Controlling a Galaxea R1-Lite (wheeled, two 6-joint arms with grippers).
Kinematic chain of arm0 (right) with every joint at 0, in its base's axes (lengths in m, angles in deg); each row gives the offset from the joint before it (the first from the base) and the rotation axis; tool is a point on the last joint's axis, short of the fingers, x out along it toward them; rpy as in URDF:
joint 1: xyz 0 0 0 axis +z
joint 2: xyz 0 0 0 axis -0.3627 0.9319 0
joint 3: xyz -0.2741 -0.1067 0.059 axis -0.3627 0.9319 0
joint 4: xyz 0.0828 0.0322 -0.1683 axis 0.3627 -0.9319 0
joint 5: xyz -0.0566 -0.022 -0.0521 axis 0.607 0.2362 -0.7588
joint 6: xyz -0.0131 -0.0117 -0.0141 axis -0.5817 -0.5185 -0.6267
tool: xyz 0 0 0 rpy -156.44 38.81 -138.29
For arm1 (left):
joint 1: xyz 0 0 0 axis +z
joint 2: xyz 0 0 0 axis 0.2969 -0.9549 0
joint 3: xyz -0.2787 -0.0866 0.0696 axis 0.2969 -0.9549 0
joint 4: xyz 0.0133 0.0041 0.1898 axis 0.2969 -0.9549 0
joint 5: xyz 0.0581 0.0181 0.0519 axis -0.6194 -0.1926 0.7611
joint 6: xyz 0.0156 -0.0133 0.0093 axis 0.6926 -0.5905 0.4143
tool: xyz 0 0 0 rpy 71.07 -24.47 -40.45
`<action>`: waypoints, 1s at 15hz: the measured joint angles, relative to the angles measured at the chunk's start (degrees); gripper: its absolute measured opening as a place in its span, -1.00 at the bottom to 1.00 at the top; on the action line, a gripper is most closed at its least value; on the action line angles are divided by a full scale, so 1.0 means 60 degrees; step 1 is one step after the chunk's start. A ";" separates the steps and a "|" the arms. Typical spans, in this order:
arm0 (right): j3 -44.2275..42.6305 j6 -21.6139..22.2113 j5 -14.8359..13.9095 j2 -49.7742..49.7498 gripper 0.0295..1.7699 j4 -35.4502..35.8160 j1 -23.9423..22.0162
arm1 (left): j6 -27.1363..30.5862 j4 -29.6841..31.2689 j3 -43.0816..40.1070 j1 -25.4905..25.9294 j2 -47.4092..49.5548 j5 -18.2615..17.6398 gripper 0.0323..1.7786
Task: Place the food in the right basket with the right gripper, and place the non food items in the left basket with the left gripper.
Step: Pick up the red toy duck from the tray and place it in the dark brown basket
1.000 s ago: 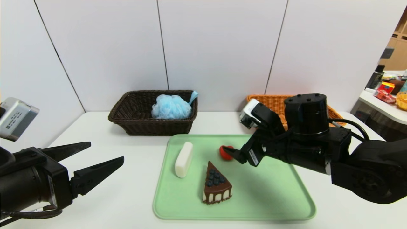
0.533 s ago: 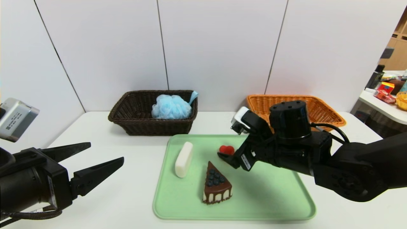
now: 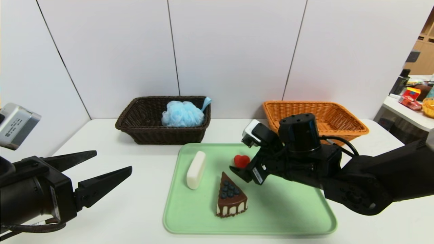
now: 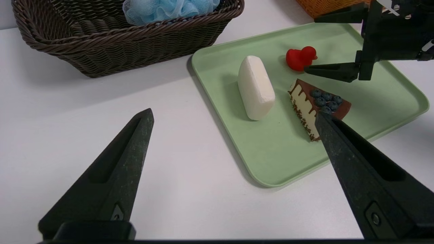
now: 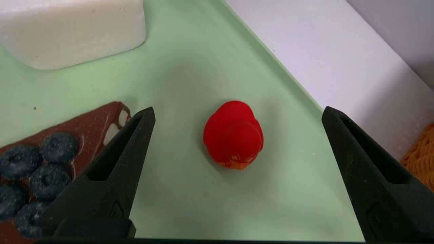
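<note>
Cake (image 3: pixel 231 199): on green tray (image 3: pixel 291 217), near edge, ungrasped.
Duck (image 3: pixel 241 160), soap (image 3: pixel 196 170): same tray, awaiting left basket (image 3: pixel 135 134), which holds puff (image 3: pixel 183 114).
Right pincer (image 3: pixel 241 168): jaws apart, low by duck, beside cake — likely lining up.
Left pincer (image 3: pixel 101 171): apart, parked over counter (image 3: pixel 118 210).
Right basket (image 3: pixel 339 115): behind.

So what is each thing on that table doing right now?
Cake slice: on the green tray, untouched.
Soap bar: lying on the tray.
Red duck: upright on the tray.
Bath puff: inside the dark basket.
Orange basket: nothing visible inside.
Right pincer: open, hovering by the duck.
Left pincer: open, parked.
</note>
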 joint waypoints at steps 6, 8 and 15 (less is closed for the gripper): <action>0.0063 -0.0004 0.0002 0.0351 0.91 0.0459 0.0000 | 0.0000 -0.0004 -0.0008 0.0000 0.0024 -0.0024 0.90; 0.0095 -0.0030 0.0002 0.0378 0.91 0.0417 -0.0010 | 0.0006 0.0000 0.0002 -0.0008 0.0024 -0.0028 0.90; 0.0230 -0.0146 0.0043 0.0414 0.91 0.0343 -0.0106 | -0.0008 -0.0004 -0.0026 0.0000 0.0041 -0.0018 0.90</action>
